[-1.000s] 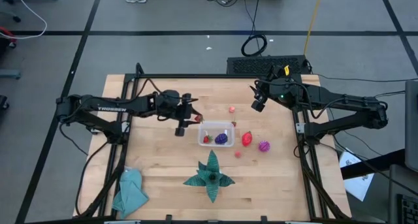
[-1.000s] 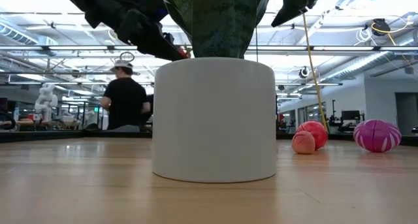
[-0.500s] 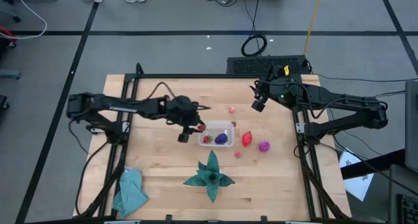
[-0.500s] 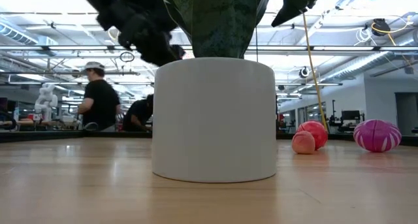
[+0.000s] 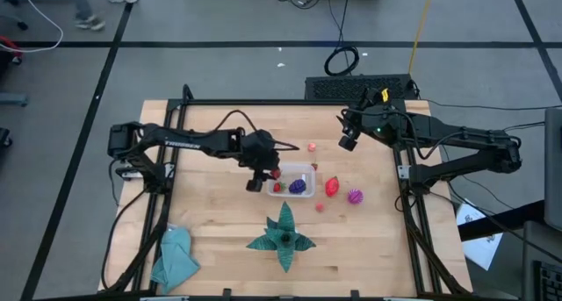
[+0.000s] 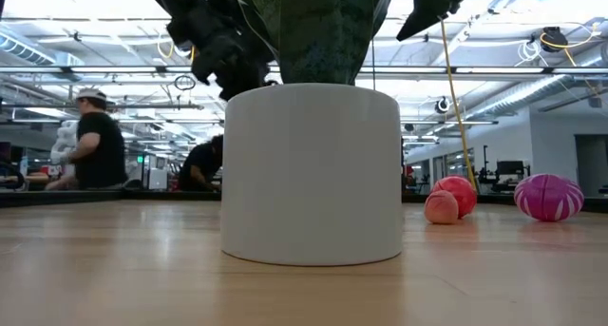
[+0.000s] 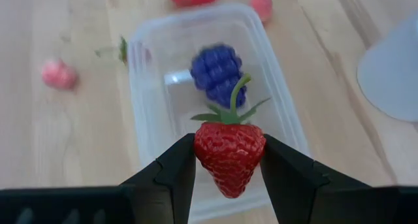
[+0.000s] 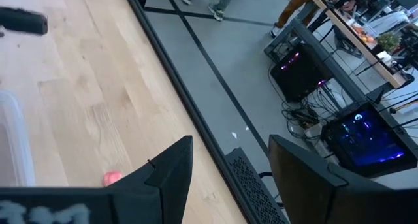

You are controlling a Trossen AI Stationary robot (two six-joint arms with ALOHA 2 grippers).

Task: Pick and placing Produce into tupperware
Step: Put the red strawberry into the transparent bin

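Note:
My left gripper (image 5: 270,174) is shut on a red toy strawberry (image 7: 230,155) and hangs over the left end of the clear tupperware (image 5: 307,170). The tupperware (image 7: 147,87) holds a purple grape-like fruit (image 7: 215,70); the high view also shows a red fruit (image 5: 277,187) beside it. On the table to its right lie a red fruit (image 5: 332,186), a spiky magenta ball (image 5: 355,196) and two small pink pieces (image 5: 320,207) (image 5: 312,146). My right gripper (image 5: 345,143) waits raised at the far right, open and holding nothing (image 8: 228,178). My left gripper pinches the strawberry's two sides (image 7: 199,152) between its two fingers (image 7: 173,168), at the widest part of the fruit. The fingers slant down from the table's left. The strawberry is lifted clear above the tupperware, its green stem pointing away from the gripper.
A dark-green leafy thing (image 5: 283,233) on a white round base (image 6: 312,174) stands near the front middle of the table. A teal cloth (image 5: 174,255) lies at the near left corner. People move in the room behind the table (image 6: 90,141).
My left gripper has carried the strawberry toward the table's right and near edges and downward, tipping more steeply, from left of the tupperware to over its left end. It has stayed shut on the fruit.

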